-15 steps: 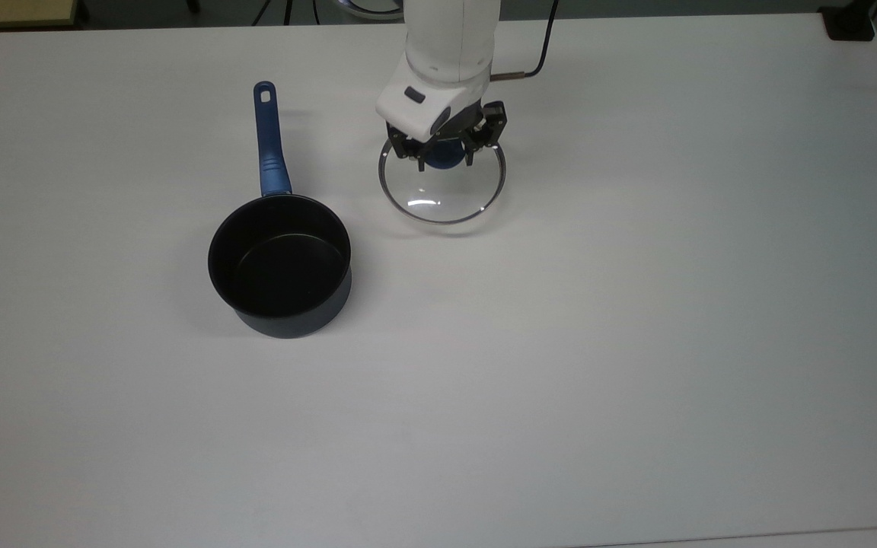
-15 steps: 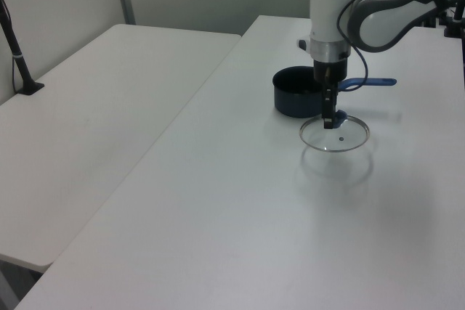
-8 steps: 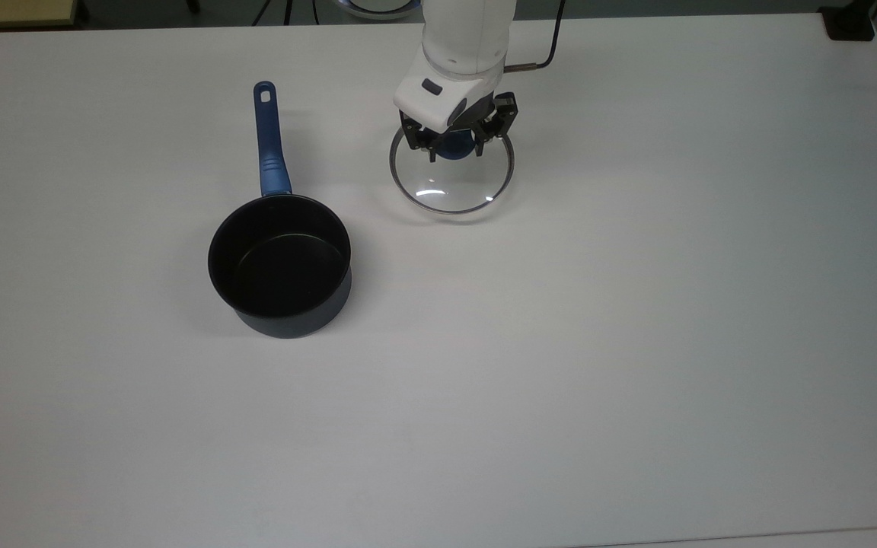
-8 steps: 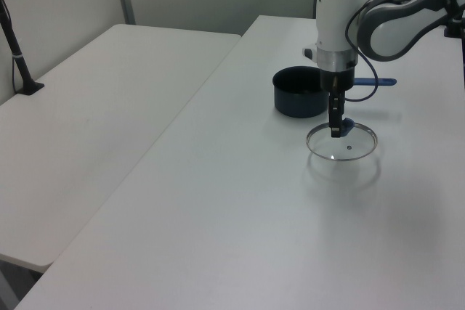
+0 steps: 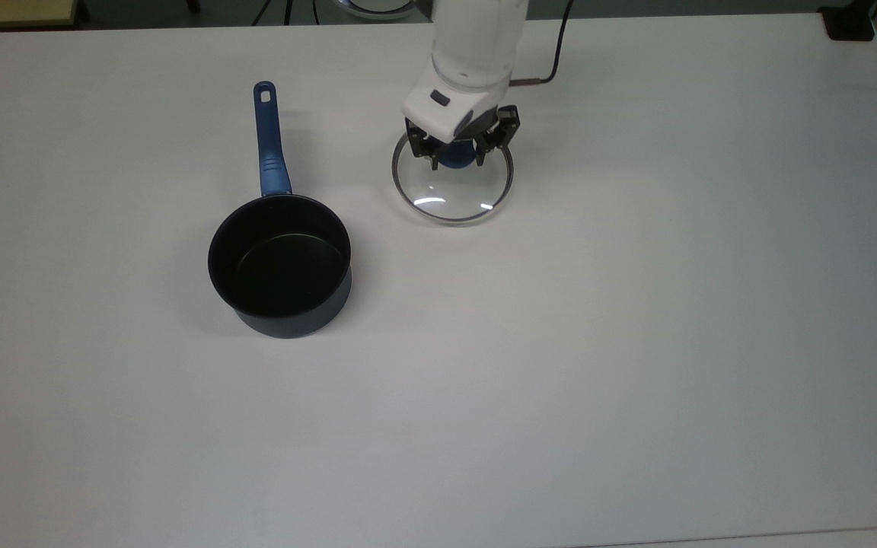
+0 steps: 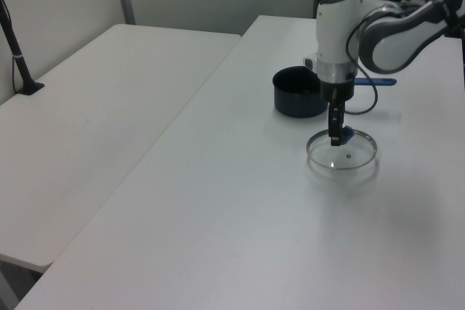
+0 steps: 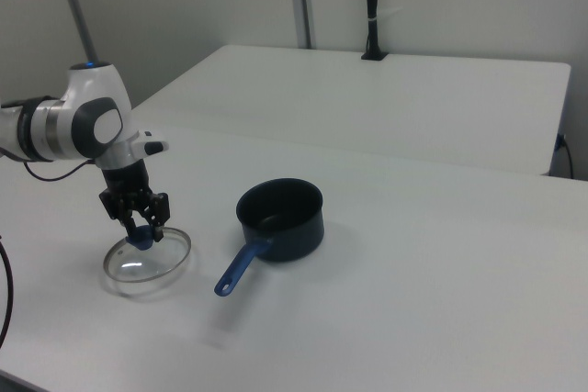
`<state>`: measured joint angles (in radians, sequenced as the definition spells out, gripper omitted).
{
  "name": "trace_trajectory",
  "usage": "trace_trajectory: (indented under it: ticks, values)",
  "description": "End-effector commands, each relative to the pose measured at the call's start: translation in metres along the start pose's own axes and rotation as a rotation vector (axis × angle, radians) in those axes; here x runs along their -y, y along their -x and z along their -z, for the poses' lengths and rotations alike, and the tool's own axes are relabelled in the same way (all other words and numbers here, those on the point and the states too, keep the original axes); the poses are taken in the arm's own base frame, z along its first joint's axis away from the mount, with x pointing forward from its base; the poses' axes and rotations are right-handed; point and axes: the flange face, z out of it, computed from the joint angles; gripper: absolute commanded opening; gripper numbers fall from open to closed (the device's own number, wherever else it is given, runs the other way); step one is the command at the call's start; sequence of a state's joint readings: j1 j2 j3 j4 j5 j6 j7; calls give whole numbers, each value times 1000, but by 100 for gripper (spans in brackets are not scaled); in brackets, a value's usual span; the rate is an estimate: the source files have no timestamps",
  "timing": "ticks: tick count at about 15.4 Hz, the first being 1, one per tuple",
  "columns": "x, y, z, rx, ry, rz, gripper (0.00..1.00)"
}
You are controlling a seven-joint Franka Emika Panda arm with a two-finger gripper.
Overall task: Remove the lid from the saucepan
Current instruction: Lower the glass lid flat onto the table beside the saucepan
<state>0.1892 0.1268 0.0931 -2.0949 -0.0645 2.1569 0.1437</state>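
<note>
The saucepan (image 5: 280, 262) stands uncovered on the white table, its black inside showing and its blue handle (image 5: 269, 144) pointing to the top view's top. It also shows in the left view (image 6: 298, 92) and in the right view (image 7: 280, 218). The lid (image 5: 450, 194), clear glass with a metal rim, is level and just above or on the table, to the top view's right of the handle. My gripper (image 5: 456, 156) points straight down, shut on the lid's blue knob. The left view shows the gripper (image 6: 336, 136) over the lid (image 6: 350, 157), as does the right view, gripper (image 7: 140, 225) above lid (image 7: 152, 263).
A second white table (image 6: 109, 107) adjoins this one, with a black pole (image 7: 372, 6) clamped at its far edge. A black cable (image 5: 553, 61) trails from the arm. A dark block (image 5: 849, 23) sits at the table corner in the top view's upper right.
The arm carried the lid toward the top view's right and lowered it close to the table. The saucepan has not moved.
</note>
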Motion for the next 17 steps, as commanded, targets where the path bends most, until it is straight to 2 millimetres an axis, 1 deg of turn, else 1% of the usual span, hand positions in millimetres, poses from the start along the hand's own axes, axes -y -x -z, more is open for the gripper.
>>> trace_trajectory:
  ticks: [1, 4, 9, 14, 15, 17]
  values:
    - [10, 0, -6, -27, 36, -16, 62]
    - [11, 0, -6, -27, 36, -16, 62]
    - [12, -2, -17, -10, 37, -12, 62]
    - [11, -2, -17, -9, 38, -15, 66]
    - [12, -2, -17, -9, 38, -12, 70]
    - [12, -2, -16, -9, 38, -12, 84]
